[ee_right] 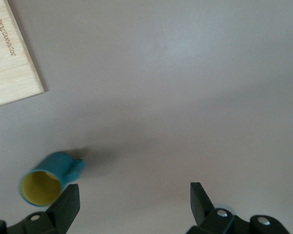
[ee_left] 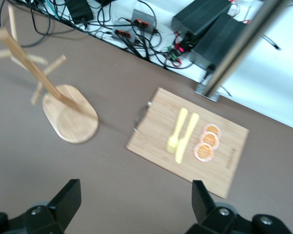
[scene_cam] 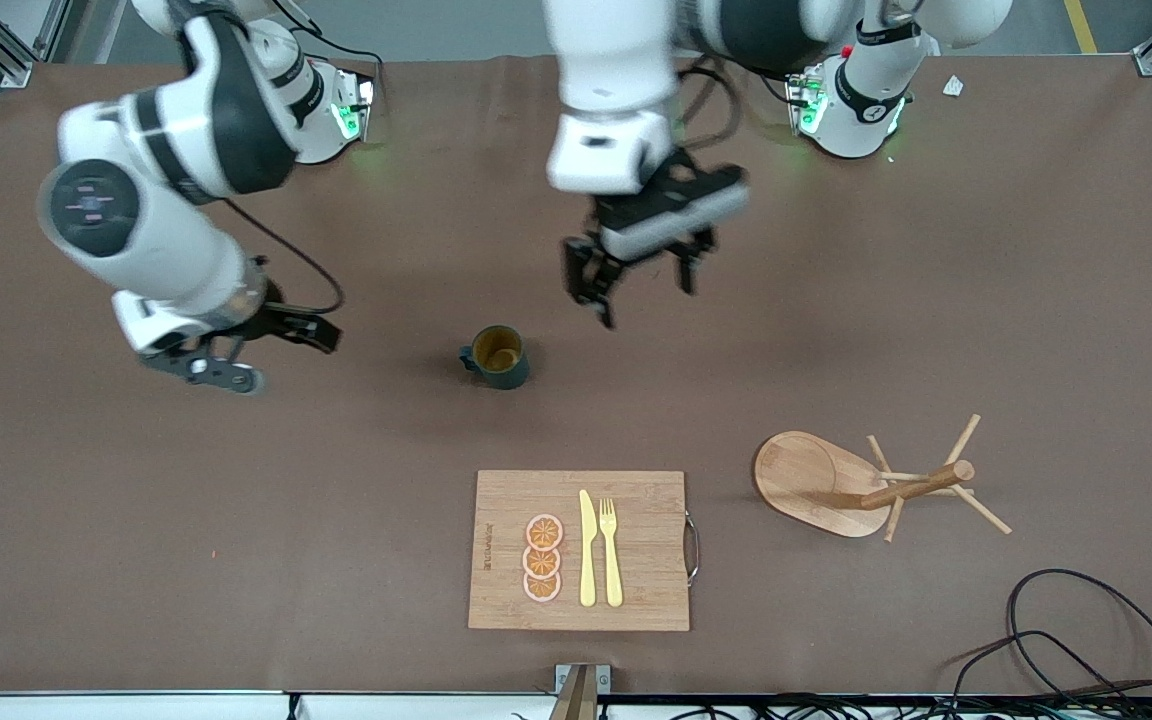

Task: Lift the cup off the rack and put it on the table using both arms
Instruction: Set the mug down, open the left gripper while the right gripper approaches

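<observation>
The dark teal cup (scene_cam: 496, 357) stands upright on the brown table (scene_cam: 936, 300) near its middle, yellow-brown inside showing; it also shows in the right wrist view (ee_right: 49, 175). The wooden rack (scene_cam: 836, 485) stands with bare pegs toward the left arm's end, nearer the front camera; it also shows in the left wrist view (ee_left: 71, 119). My left gripper (scene_cam: 641, 285) (ee_left: 135, 195) is open and empty in the air, above the table beside the cup. My right gripper (scene_cam: 276, 358) (ee_right: 134, 197) is open and empty, high over the table toward the right arm's end from the cup.
A bamboo cutting board (scene_cam: 646, 590) (ee_left: 156, 141) (ee_right: 10, 63) with a yellow knife, a fork and orange slices lies nearer the front camera than the cup. Black cables (scene_cam: 1066, 640) lie at the front corner beside the rack.
</observation>
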`<state>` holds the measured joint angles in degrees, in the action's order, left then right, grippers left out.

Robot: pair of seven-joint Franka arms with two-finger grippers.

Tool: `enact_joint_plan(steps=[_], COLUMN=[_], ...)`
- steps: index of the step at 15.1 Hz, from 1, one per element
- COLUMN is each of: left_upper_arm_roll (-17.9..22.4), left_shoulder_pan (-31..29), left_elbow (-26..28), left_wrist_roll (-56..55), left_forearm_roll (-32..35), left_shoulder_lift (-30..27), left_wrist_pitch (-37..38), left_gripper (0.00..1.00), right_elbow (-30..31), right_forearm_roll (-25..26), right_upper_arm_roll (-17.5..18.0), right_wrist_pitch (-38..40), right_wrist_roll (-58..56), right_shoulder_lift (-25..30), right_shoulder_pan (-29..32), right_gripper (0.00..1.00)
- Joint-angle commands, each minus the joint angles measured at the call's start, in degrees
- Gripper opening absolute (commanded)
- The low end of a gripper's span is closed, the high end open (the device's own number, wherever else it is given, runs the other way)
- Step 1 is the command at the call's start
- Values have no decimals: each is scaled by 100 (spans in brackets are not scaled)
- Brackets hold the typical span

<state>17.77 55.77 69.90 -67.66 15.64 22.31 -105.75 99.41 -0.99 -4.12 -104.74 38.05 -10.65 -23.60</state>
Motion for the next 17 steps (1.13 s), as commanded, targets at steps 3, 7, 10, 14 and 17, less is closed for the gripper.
enact_joint_plan(steps=[3,7,10,14,17], left_upper_arm_roll=[-90,-98,-98,-99,-169], left_shoulder_pan=[-1365,-2024,-2613,-3203,-3677], left_elbow=[164,164,155,155,216], left_wrist_roll=[1999,3448,4426,5339,6167], left_forearm_roll=[-825,-852,-1228,-1440,-1843], left_shoulder_lift=[-393,-621,-885,-1149,-1377], left_wrist_pitch=[27,782,1064,1732,1952], left_gripper=[100,100,100,100,100], right_elbow=[825,1019,1028,1028,1028], right_forearm_roll=[-24,-200,-200,-200,-200], right_upper_arm_roll=[-54,-54,-54,-54,-54], right_wrist_pitch=[-1011,-1662,-2181,-2664,-2850], right_wrist_roll=[941,872,-178,-938,-1158], right_shoulder_lift=[29,-384,-727,-1087,-1246], right_shoulder_pan=[-636,-1102,-1366,-1393,-1568], right_gripper=[100,100,100,100,100])
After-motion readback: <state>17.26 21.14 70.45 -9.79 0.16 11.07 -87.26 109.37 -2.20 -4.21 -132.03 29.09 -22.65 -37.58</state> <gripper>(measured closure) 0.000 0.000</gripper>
